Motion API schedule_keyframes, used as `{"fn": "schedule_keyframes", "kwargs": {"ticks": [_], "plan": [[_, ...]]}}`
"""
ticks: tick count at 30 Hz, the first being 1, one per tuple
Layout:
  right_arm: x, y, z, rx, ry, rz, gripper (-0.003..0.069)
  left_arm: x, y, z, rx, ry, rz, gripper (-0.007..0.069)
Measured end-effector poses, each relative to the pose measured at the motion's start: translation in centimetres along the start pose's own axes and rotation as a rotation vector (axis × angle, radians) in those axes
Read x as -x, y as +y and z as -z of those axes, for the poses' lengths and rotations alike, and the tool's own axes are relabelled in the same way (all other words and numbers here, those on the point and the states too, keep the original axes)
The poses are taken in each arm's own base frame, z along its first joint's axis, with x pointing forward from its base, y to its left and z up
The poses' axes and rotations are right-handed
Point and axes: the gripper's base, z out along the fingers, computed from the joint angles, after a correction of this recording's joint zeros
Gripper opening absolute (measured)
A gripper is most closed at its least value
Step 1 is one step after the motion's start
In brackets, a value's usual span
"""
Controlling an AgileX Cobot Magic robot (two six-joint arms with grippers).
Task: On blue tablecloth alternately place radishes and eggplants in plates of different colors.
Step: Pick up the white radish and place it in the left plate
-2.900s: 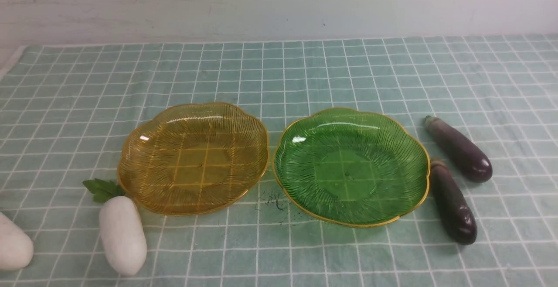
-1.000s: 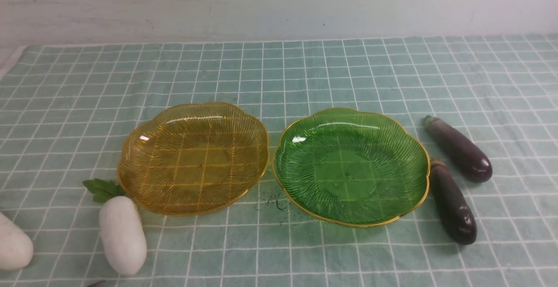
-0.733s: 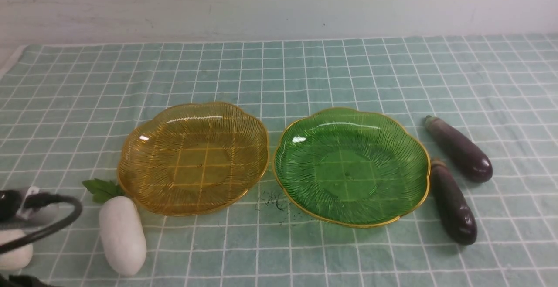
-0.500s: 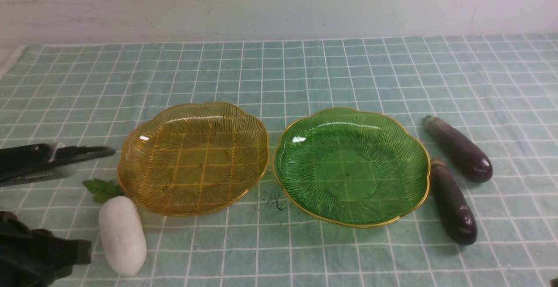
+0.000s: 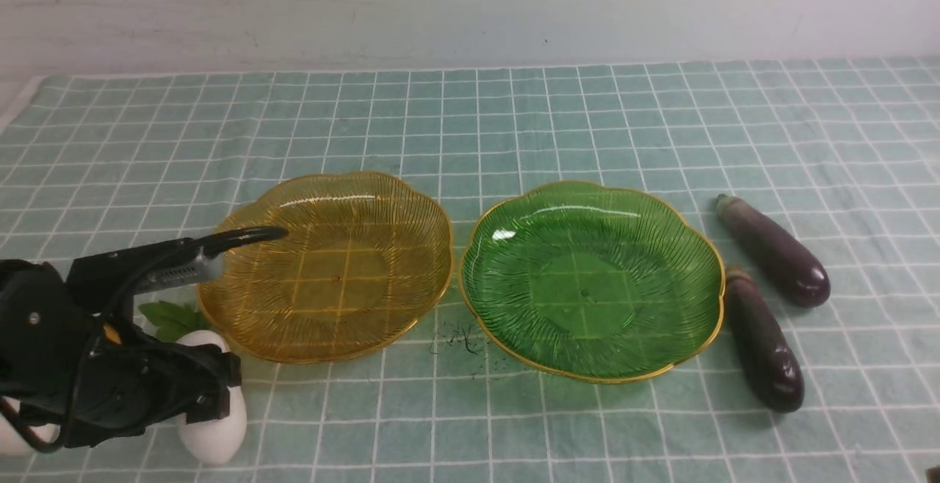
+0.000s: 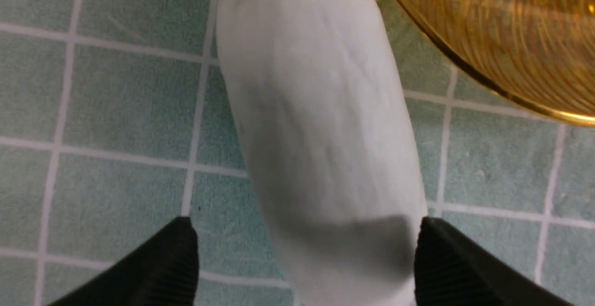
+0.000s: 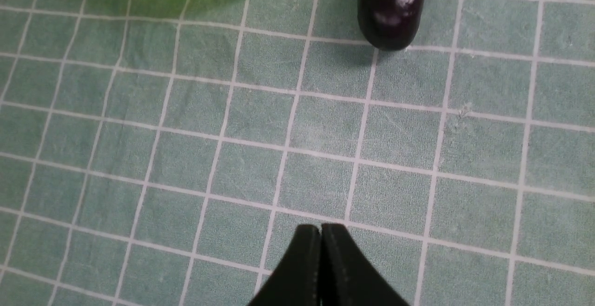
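L gripper (image 6: 304, 231) jaws spread wide, straddling the smooth white oblong radish (image 6: 316, 124), not clamped on it; prob set across its long axis so closing pinches the narrow width. Radish lies on the pale teal white-grid tablecloth (image 5: 514, 116) nr its front-left corner, just beside the empty ribbed amber-yellow plate (image 5: 330, 277). R gripper (image 7: 320, 236) fingers pressed together, holding nothing, over bare cloth nr a glossy dark purple eggplant (image 7: 390, 8), prob parked for its turn w/ the empty translucent green plate (image 5: 587, 285)
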Motion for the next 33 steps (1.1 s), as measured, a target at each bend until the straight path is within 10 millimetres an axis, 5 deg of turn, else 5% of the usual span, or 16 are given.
{"fn": "schedule_keyframes", "kwargs": {"ticks": [5,12,21,27,33], "plan": [[0.0,0.0,0.0,-0.001,-0.003,0.0,-0.0015,0.1,0.0,-1.8,0.013,0.043,0.003,0.0601],[0.1,0.0,0.0,-0.003,-0.008,0.0,-0.0015,-0.8,0.4,-2.6,0.056,0.156,-0.023,0.0414],[0.1,0.0,0.0,-0.003,-0.008,0.0,-0.0015,-1.2,1.5,3.2,0.177,0.143,-0.117,0.0405],[0.2,-0.1,0.0,-0.009,-0.027,-0.001,-0.0015,2.7,-0.7,10.0,0.036,-0.034,-0.201,0.0405],[0.5,0.0,0.0,0.001,-0.058,-0.01,-0.0015,7.3,-4.4,8.8,-0.232,-0.05,-0.183,0.0405]]}}
